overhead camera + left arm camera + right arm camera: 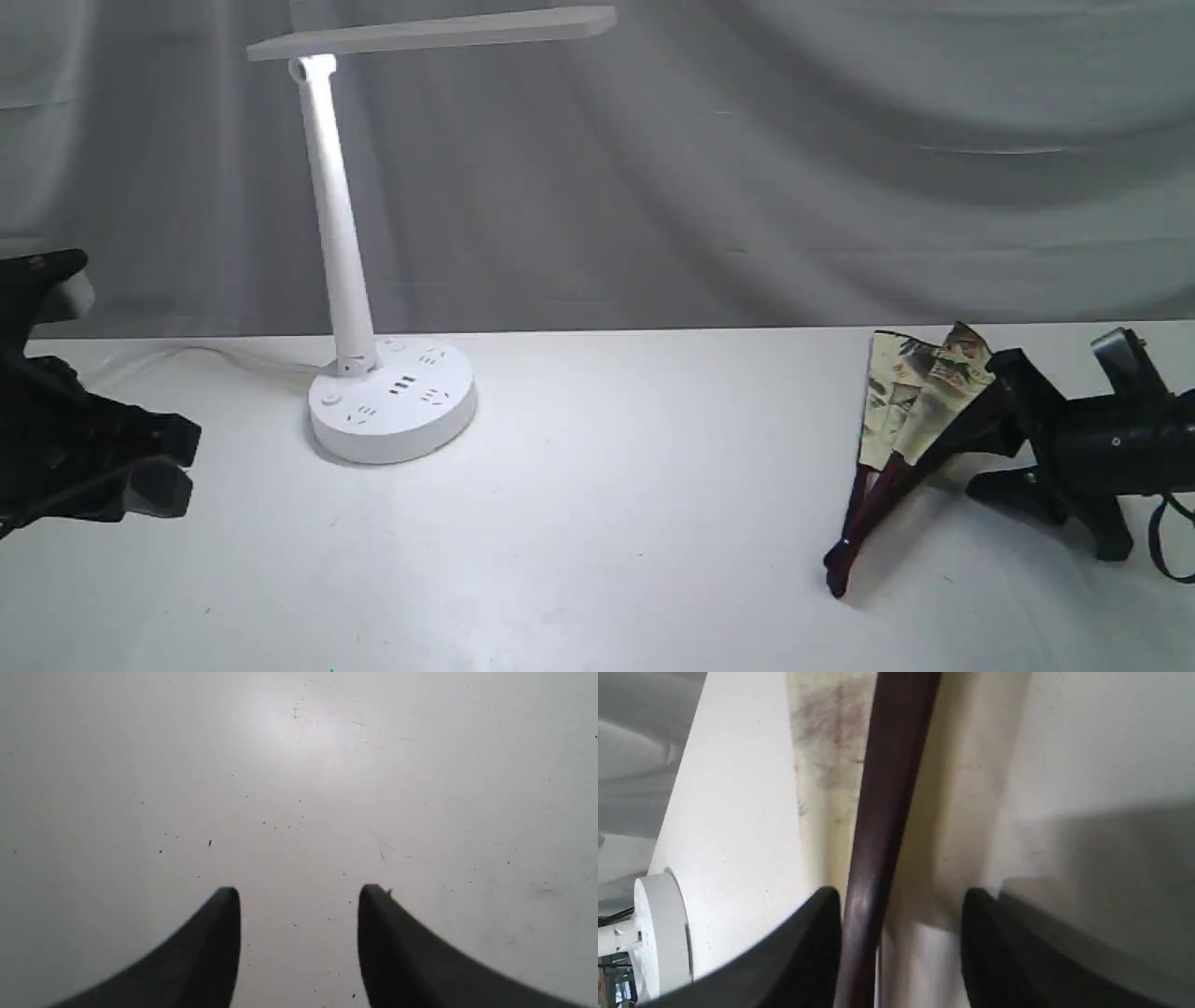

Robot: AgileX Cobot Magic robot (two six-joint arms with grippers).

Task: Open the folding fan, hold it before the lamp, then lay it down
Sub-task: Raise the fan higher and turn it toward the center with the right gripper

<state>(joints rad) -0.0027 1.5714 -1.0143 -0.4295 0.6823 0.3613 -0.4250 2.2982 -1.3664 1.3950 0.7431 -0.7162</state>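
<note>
PART-OPEN: The fan (920, 411) lies only partly spread near the back right corner of the desk (607, 523), well apart from the lamp (341, 252) at the back left. On this showing, step 1 of 3 is unfinished, with the showing and the laying down left to do. The right hand (991, 425) straddles a dark rib (882, 812), unclenched. Only its wrist view shows 1 finger (817, 933) touching the rib and the other apart from it. The left hand (187, 464) hangs released and empty by the left edge, and its wrist view shows bare desk.

- Exterior camera is looking low across the tabletop (597, 560).
- Left wrist camera is looking closely down onto it.
- Right wrist camera is hugging the folding fan (882, 812), sharing the lamp (658, 933) base with the exterior view.
</note>
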